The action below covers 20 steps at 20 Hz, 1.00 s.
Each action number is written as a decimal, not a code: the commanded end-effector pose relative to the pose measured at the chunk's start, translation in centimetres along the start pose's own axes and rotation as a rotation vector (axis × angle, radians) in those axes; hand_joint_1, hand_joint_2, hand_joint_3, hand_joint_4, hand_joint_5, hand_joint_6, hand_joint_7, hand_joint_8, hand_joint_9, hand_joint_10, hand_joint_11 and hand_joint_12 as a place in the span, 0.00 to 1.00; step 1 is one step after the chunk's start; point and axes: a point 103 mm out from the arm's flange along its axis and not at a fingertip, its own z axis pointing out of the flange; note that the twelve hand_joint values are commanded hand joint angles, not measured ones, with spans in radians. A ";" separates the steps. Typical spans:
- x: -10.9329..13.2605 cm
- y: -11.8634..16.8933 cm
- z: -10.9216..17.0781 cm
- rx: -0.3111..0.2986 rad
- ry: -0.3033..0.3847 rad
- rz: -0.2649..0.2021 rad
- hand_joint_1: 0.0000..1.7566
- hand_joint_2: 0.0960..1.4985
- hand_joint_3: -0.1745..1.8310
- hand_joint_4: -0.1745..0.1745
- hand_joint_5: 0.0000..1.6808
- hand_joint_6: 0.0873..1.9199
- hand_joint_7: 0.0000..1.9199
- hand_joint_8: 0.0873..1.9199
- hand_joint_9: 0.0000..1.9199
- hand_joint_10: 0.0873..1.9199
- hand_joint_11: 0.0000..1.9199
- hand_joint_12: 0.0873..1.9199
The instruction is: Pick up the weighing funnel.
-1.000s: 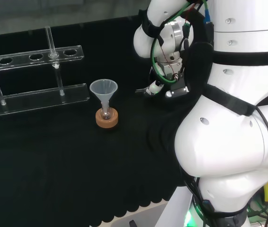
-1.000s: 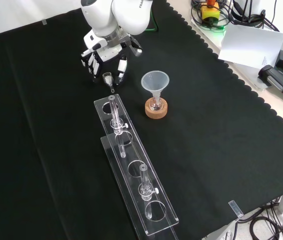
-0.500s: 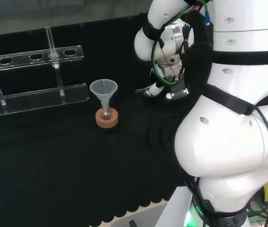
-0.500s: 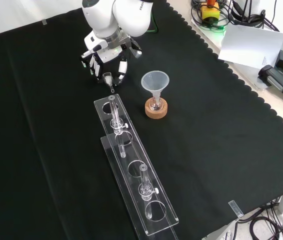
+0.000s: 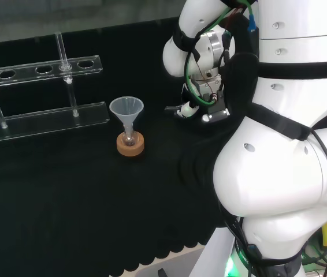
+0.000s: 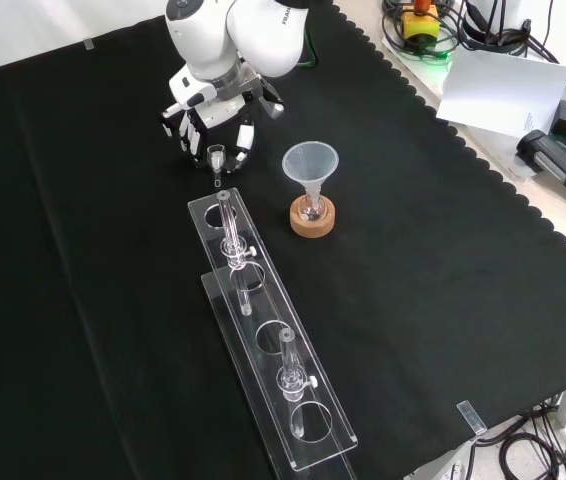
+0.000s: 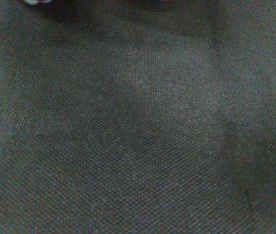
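Looking from the front, we see the robot hand (image 6: 206, 122) curled round the weighing funnel (image 6: 216, 157), its stem just clear of the rack (image 6: 263, 330) end. The funnel (image 6: 310, 165) stands near, to the right. To the left, the desk (image 6: 73, 260) lies bare.

The cloth (image 7: 138, 126) is matt black with a fine, rough weave; the funnel (image 6: 310, 160) is clear and glossy, on a grainy brown cork ring (image 6: 312, 226); the tube rack (image 6: 261, 308) is smooth clear plastic; the arm's links (image 5: 290, 173) are glossy white; the weighing funnel (image 6: 216, 155) is clear.
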 end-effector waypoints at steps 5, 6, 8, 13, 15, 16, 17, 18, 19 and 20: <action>0.1 -0.2 0.3 -0.018 -0.022 0.001 0.49 0.39 0.35 1.00 0.65 0.19 0.65 0.20 0.49 0.13 0.00 0.75; 0.1 -0.2 0.3 -0.023 -0.019 0.001 0.49 0.39 0.35 1.00 0.66 0.19 0.66 0.20 0.50 0.13 0.00 0.76; 0.2 -0.2 0.2 -0.034 -0.024 -0.002 0.50 0.38 0.36 1.00 0.67 0.19 0.68 0.21 0.53 0.12 0.00 0.77; 0.1 -0.3 -0.2 -0.052 -0.029 -0.012 0.59 0.53 0.24 1.00 0.71 0.28 0.73 0.21 0.59 0.10 0.00 0.79; 0.1 -0.4 -0.5 -0.057 -0.031 -0.015 0.61 0.57 0.20 1.00 0.72 0.29 0.74 0.21 0.60 0.10 0.00 0.79; 0.1 -0.4 -0.6 -0.062 -0.035 -0.018 0.61 0.57 0.19 1.00 0.72 0.29 0.74 0.21 0.61 0.09 0.00 0.79; 0.1 -0.4 -0.8 -0.064 -0.032 -0.017 0.62 0.58 0.18 1.00 0.73 0.29 0.74 0.21 0.61 0.09 0.00 0.79; 0.1 -0.5 -0.9 -0.067 -0.036 -0.019 0.62 0.58 0.18 1.00 0.73 0.29 0.74 0.20 0.61 0.09 0.00 0.80; 0.1 -0.5 -1.1 -0.069 -0.038 -0.020 0.62 0.58 0.18 1.00 0.73 0.28 0.75 0.20 0.61 0.09 0.00 0.80; 0.1 -0.5 -1.2 -0.072 -0.041 -0.021 0.62 0.58 0.18 1.00 0.74 0.27 0.75 0.20 0.62 0.09 0.00 0.80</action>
